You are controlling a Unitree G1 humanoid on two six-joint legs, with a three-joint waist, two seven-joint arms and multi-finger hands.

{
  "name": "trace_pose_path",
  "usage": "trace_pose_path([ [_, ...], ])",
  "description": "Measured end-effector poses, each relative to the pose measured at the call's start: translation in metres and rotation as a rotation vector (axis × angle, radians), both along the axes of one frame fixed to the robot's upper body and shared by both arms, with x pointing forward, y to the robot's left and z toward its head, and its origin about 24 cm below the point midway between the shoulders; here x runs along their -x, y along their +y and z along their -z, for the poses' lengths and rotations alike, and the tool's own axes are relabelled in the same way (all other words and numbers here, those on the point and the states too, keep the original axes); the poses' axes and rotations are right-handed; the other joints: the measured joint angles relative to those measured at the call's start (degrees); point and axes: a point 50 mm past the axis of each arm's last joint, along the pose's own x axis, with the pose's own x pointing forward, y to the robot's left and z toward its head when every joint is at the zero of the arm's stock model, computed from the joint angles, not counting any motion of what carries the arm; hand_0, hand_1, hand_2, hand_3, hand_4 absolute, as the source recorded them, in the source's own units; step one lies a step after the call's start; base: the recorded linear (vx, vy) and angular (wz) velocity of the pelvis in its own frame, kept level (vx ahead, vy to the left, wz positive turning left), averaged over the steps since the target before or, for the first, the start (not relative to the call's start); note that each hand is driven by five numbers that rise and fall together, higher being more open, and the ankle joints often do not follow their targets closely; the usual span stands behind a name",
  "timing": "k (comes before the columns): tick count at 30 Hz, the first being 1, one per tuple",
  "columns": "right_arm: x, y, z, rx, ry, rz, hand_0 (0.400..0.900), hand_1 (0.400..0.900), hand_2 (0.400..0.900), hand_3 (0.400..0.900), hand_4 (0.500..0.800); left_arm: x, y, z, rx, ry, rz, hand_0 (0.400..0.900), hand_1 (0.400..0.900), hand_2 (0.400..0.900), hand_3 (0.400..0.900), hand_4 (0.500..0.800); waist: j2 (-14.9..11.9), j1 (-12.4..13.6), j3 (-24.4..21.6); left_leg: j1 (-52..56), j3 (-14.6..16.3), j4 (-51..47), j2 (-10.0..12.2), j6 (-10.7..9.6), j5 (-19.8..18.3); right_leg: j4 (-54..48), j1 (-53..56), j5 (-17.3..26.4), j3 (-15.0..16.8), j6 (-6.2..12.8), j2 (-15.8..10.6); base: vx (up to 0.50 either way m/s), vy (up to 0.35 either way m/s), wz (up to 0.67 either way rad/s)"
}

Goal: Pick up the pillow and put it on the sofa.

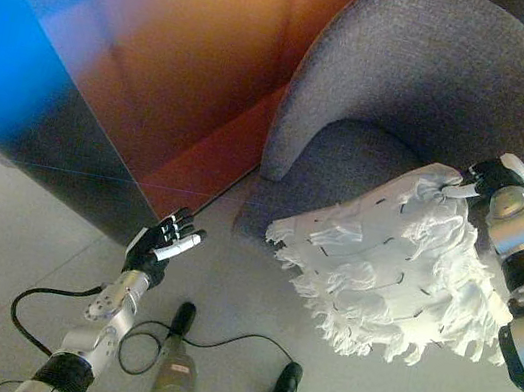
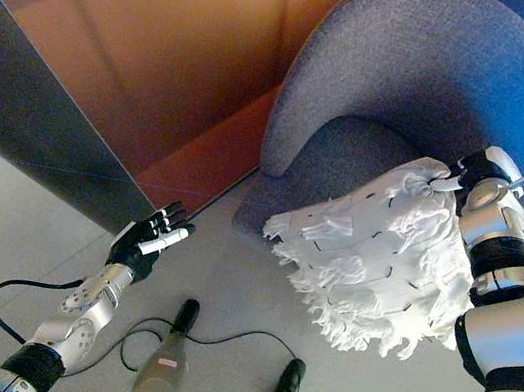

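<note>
1. I take the grey armchair (image 1: pixel 434 84), which stands in for the sofa, as my reference. It is a rounded tub chair with a curved back, and its seat opens toward me.
2. To the left of the chair I see a wall (image 1: pixel 143 63) with a dark band along its base. It meets the pale floor (image 1: pixel 10 243), and that floor runs in front of the chair.
3. The pillow (image 1: pixel 392 265) is white and covered in shaggy fringe. I see it held up in the air over the front edge of the chair seat. Its upper part lies over the seat and its lower fringe hangs out over the floor. I cannot tell whether its underside touches the seat.
4. My right hand (image 1: pixel 488 180) is at the pillow's upper right corner, in front of the right end of the chair back. It is closed on a pinch of the pillow fabric, and the pillow hangs from that grip.
5. My left hand (image 1: pixel 159 247) is well to the left of the chair, over the floor near the wall base. Its fingers are extended and relaxed, and it holds nothing.
</note>
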Motion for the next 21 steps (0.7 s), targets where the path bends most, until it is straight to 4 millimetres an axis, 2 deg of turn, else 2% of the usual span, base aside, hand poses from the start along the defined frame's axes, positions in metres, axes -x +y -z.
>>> trace_pose_path([
  [5,-0.004,0.002,-0.019,0.018,-0.074,0.012,0.9,0.9,0.9,0.9,0.8,0.0,0.003,-0.001,-0.01,-0.002,0.001,0.9,0.9,0.9,0.9,0.8,0.08,-0.29,0.32,1.08,0.06,-0.01,0.01,-0.02,-0.02,-0.01,1.0,-0.15,0.07,0.01,0.02,0.03,-0.004,0.01],
  [9,-0.002,-0.003,-0.025,0.028,-0.093,0.03,0.9,0.9,0.9,0.9,0.8,0.0,0.002,-0.002,-0.009,-0.004,0.003,0.9,0.9,0.9,0.9,0.8,0.08,-0.27,0.31,1.76,0.05,-0.02,0.07,0.0,-0.2,-0.03,2.0,-0.33,-0.18,0.03,0.0,0.06,-0.003,0.01],
  [21,0.0,-0.007,-0.026,0.033,-0.091,0.044,0.9,0.9,0.9,0.9,0.8,0.002,0.004,0.0,-0.013,0.003,0.014,0.9,0.9,0.9,0.9,0.8,0.09,-0.25,0.31,3.41,0.33,-0.02,0.06,0.27,-0.64,-0.01,3.49,-0.32,-0.12,0.03,-0.1,0.05,0.002,-0.01],
])
